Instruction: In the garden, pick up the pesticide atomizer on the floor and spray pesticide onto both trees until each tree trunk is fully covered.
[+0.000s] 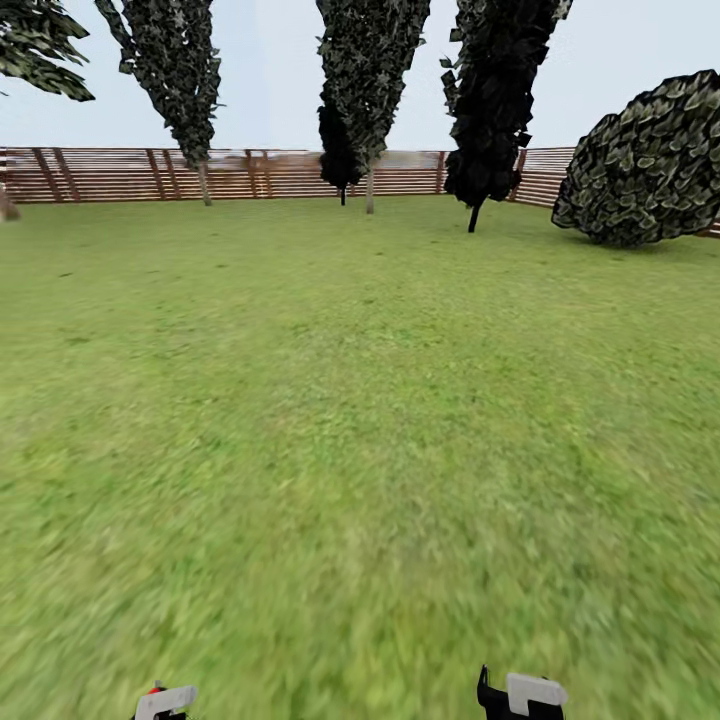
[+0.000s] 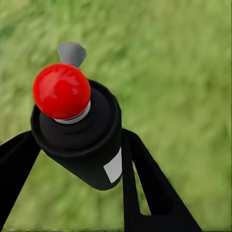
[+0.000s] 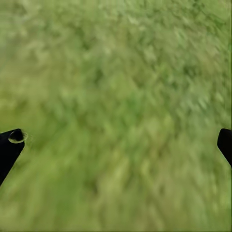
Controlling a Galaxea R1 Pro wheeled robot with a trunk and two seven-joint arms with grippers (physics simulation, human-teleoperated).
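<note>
Here, you are looking across a wide green lawn [image 1: 360, 420] toward a brown slatted fence [image 1: 270, 172]. Slim dark cypress-like trees [image 1: 365, 80] stand in front of that fence, and a round bush [image 1: 650, 160] sits near its right end. No thick pale trunk shows clearly, so the trees you must spray seem to lie elsewhere.

The pesticide atomizer [image 2: 82, 130] is already off the floor, in your left claw [image 2: 79, 166]. From the left wrist camera you see a stubby black can with a bright red ball tip and a small grey lever beyond the tip. The claw's two black fingers [image 2: 145, 183] press against the can's sides, closed around its body, well below the red tip. In the head view, far from the fence, a speck of red peeks beside the left claw.

The can looks rigid, light and smooth, so it may slip or twist; a hold around the body, clear of tip and lever, seems wisest. Whether it holds any pesticide cannot be told; no mist shows.

Your right claw [image 3: 116, 145] is spread wide, holding nothing, over grass.
</note>
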